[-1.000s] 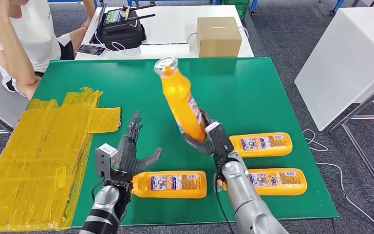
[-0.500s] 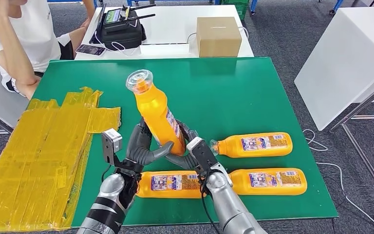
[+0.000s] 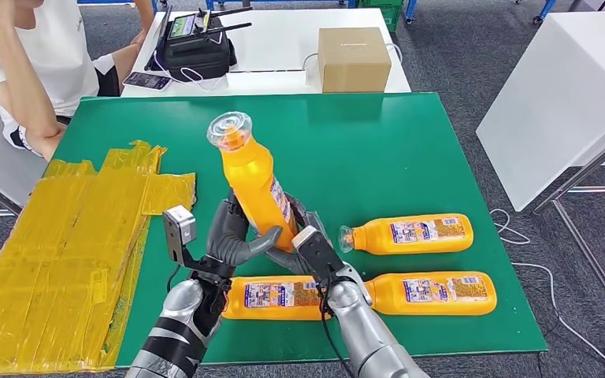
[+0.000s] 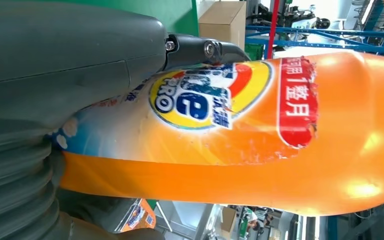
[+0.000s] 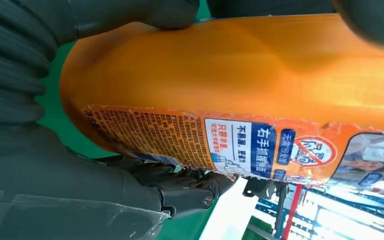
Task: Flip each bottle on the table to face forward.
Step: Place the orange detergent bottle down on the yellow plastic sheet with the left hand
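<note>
Both hands moved since before: our right hand (image 3: pixel 303 250) still wraps its fingers around the bottle (image 3: pixel 254 185), holding it upright above the green table (image 3: pixel 410 157).

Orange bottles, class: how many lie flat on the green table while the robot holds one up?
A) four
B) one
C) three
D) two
C: three bottles lie flat, while only the right hand grips the raised bottle.
</note>
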Robot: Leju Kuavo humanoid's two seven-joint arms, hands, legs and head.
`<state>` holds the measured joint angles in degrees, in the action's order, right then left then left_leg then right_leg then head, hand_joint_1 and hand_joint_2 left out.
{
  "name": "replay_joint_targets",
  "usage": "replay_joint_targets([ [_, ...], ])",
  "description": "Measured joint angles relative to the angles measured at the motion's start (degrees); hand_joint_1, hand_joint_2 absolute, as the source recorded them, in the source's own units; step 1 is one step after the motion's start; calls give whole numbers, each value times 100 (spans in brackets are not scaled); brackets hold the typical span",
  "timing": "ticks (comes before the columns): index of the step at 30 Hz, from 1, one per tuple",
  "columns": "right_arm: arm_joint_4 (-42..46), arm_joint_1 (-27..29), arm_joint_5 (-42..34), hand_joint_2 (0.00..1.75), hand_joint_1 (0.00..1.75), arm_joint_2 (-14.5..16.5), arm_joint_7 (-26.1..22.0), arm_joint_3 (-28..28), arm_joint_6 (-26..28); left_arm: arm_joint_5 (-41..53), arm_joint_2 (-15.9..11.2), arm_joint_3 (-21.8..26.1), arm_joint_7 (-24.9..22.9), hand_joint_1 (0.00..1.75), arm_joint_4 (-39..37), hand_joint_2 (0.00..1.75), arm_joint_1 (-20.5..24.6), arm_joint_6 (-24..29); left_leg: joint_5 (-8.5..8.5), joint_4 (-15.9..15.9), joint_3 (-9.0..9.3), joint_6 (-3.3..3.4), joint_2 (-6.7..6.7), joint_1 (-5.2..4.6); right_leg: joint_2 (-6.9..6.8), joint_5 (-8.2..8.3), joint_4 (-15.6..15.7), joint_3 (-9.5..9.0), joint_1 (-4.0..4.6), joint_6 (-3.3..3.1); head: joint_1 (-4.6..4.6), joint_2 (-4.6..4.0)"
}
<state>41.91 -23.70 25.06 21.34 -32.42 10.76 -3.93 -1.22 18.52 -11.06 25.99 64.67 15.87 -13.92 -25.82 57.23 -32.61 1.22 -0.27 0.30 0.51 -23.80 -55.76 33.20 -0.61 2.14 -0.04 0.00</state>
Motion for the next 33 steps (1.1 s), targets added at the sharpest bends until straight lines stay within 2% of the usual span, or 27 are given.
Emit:
replay_joint_targets([
  [7,-85,-1,79,175,175,-1,3,168,108,-31,-26,9,0,0,0,175,7,0,0,0,0,0,0,0,0,0,0,0,0,0,1,0],
  [33,-131,-5,78,175,175,-9,3,246,112,-31,-46,18,0,0,0,175,7,0,0,0,0,0,0,0,0,0,0,0,0,0,0,0],
])
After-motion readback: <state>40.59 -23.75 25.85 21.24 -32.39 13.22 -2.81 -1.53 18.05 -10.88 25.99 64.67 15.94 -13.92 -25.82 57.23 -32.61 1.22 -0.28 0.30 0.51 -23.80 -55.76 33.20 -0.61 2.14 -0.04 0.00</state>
